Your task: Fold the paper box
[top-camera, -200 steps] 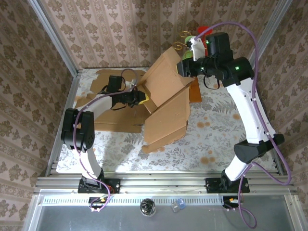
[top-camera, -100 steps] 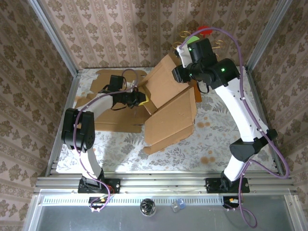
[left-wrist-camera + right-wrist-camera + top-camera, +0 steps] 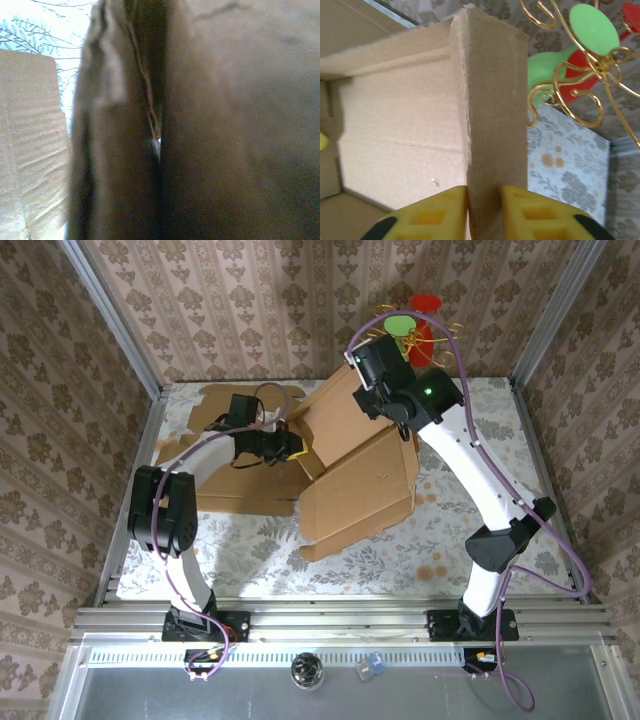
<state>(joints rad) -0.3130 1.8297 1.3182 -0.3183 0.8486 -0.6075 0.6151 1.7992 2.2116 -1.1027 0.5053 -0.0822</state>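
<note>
right pincer (image 3: 484, 196) on raised cardboard flap (image 3: 495, 100)

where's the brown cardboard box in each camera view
top external: brown cardboard box at centre.
left wrist: box close up, blurred, centre and right.
right wrist: box flap upright at centre, held in right gripper.
shared landmark: floral tablecloth.
</note>
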